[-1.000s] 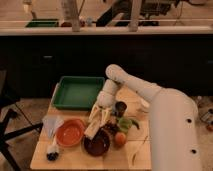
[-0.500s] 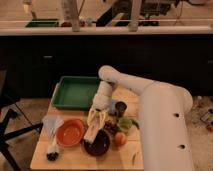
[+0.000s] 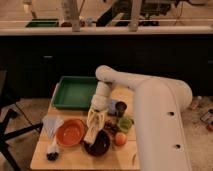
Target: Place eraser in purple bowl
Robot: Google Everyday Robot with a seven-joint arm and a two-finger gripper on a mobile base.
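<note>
- Little has shifted in the last half second: the pincer (image 3: 91, 135) hangs at the same spot, while the white arm (image 3: 150, 100) has crept slightly left since a second ago.
- Bowls, tray and cups lie where they lay before.
- The wooden surface (image 3: 75, 161) stands on a pale speckled floor, before a dark cabinet front under a light counter (image 3: 105, 30).
- A green tray (image 3: 75, 92) fills the far left corner.
- The purple bowl (image 3: 100, 146) sits at the near edge, just beside the orange bowl (image 3: 70, 132) on its left, with an orange fruit (image 3: 120, 139) on its right.
- The pincer points down over the purple bowl's left rim; it is shut, but whether it is pinching anything, I cannot tell.
- The eraser cannot be made out.
- A green cup (image 3: 125, 123) and a dark cup (image 3: 121, 107) stand near the right edge.
</note>
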